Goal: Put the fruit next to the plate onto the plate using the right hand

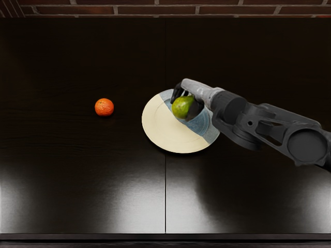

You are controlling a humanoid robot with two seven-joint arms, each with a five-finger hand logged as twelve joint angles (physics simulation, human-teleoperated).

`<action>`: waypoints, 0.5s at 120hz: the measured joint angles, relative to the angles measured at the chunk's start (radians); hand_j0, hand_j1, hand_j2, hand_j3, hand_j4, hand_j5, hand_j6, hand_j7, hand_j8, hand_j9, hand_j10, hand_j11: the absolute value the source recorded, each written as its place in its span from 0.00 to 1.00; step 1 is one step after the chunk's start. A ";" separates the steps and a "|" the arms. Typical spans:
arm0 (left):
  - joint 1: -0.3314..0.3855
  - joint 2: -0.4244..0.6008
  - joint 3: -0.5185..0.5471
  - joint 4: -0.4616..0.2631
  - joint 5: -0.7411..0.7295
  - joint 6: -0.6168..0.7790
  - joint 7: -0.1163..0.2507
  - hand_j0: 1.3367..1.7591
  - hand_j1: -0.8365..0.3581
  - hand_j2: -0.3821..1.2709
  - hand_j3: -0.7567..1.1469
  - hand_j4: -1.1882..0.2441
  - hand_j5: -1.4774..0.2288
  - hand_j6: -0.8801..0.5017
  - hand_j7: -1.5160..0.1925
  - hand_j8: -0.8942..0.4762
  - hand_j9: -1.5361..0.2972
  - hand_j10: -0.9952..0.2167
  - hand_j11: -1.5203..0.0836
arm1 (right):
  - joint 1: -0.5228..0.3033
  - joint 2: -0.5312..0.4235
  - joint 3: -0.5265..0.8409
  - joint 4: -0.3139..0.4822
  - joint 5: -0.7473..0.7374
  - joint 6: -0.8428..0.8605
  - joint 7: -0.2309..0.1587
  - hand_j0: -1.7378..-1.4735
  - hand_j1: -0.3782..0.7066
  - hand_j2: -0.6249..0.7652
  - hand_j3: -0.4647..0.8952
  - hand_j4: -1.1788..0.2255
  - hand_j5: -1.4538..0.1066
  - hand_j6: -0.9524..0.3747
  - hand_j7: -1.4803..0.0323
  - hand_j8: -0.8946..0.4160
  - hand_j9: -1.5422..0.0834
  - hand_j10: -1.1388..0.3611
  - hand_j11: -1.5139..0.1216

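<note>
A green pear point(182, 107) sits in my right hand point(184, 101), whose dark fingers curl around it. The hand holds the pear over the upper right part of the cream plate point(164, 129); I cannot tell whether the pear touches the plate. My right arm comes in from the right edge, and the plate's right side is painted blue-grey. An orange point(104, 107) lies on the dark table to the left of the plate, well apart from it. The left arm does not show.
The dark glossy table point(103, 181) fills the view, with a seam running down its middle below the plate. A brick wall point(155, 8) lines the far edge.
</note>
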 joint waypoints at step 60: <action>0.001 0.000 0.000 0.000 0.000 0.000 0.000 0.76 0.97 0.23 0.40 0.82 0.85 0.62 0.87 0.64 0.82 0.81 0.93 | -0.011 0.065 0.002 -0.045 0.003 0.000 -0.001 0.31 0.17 0.46 0.34 0.71 0.77 0.63 0.82 0.61 0.79 0.66 0.77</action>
